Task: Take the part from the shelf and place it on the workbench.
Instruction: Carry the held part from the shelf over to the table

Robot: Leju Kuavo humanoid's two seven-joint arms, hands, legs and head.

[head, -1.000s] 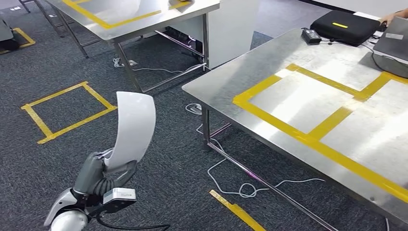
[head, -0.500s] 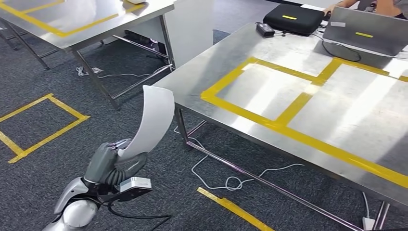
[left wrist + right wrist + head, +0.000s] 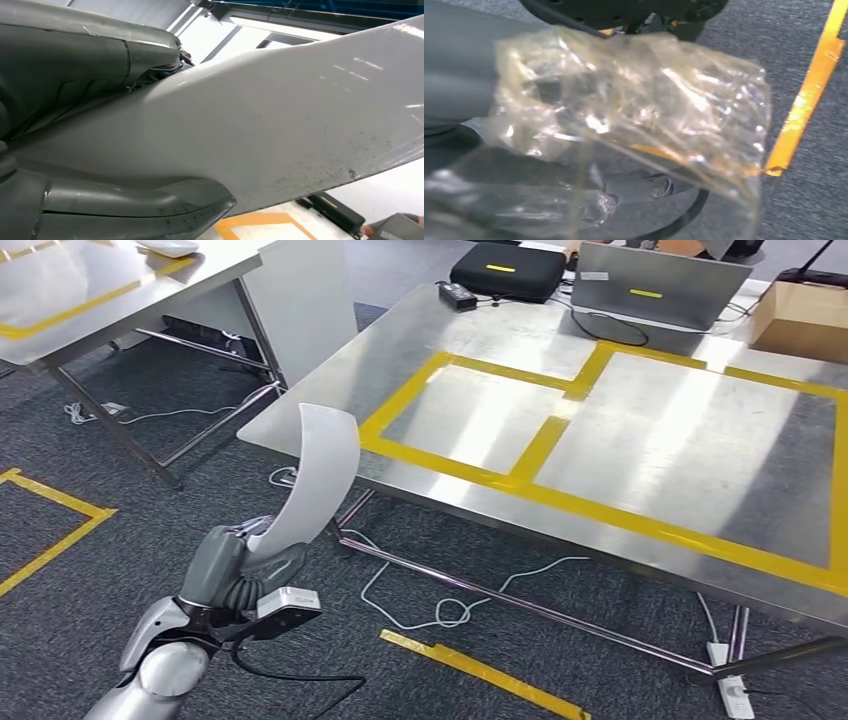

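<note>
The steel counter (image 3: 640, 440) fills the centre and right of the head view, marked w/ yellow tape (image 3: 545, 445) in rectangles. A second counter (image 3: 90, 290) sits upper left, also taped. Dark grey carpet floor (image 3: 100, 440) covers the rest, w/ a yellow tape strip (image 3: 480, 672) at bottom centre and more tape at the left edge. A white cable (image 3: 450, 610) loops on the floor under the near counter; a power strip (image 3: 730, 690) lies lower right.

At the top of the frame, on the far side of the counter: a grey laptop (image 3: 655, 285), a black case (image 3: 505, 270) w/ a small adapter (image 3: 460, 295) beside it, and a cardboard box (image 3: 805, 320) upper right.

Lower left — the left robot hand (image 3: 240, 575) grips the base of the part (image 3: 315, 475), a curved white panel standing upright, off the counter and just beside its near-left corner. Left wrist view shows grey fingers (image 3: 125, 215) clamped either side of the part.

Right robot hand (image 3: 459, 75) — wrapped in crinkled clear plastic (image 3: 634, 100) above the floor; can't tell its state.
</note>
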